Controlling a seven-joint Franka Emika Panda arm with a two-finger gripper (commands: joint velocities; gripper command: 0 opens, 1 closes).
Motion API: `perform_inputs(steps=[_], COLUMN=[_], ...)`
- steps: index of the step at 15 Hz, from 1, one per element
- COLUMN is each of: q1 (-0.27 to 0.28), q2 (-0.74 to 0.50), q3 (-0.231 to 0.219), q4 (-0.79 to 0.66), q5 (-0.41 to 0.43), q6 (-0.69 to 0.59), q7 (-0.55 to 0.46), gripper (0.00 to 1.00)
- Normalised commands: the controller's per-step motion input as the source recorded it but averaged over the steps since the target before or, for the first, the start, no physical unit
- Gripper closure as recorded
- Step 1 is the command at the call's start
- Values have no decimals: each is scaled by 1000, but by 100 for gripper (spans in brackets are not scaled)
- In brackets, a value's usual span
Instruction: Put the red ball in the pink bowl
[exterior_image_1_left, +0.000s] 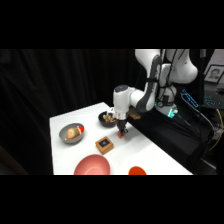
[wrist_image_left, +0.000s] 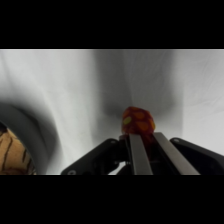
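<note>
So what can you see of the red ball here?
The red ball is small, glossy and red-orange with yellowish patches. In the wrist view it sits at the tips of the end effector, whose fingers close around its lower part. In the side view it is low over the white table, beside the black bowl.

glossy red ball (wrist_image_left: 136, 121), matt grey bowl (exterior_image_1_left: 71, 133), wooden block (exterior_image_1_left: 105, 145), smooth matt white table (exterior_image_1_left: 145, 150)
</note>
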Motion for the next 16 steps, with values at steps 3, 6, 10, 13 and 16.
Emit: perform_inputs(steps=[3,6,10,13,16], q1=[140,24,-92,-112,-104], q2=[-573,-541,-383,-245,-115], q3=[-84,16,158,193,167], q4=[-177,-61,105,209,285], q5=[-257,-294,-174,-72,-27], q6=[-359,-525,-567,-495,-400], q7=[208,193,76,-26,-66], gripper=[99,98,98,98,98])
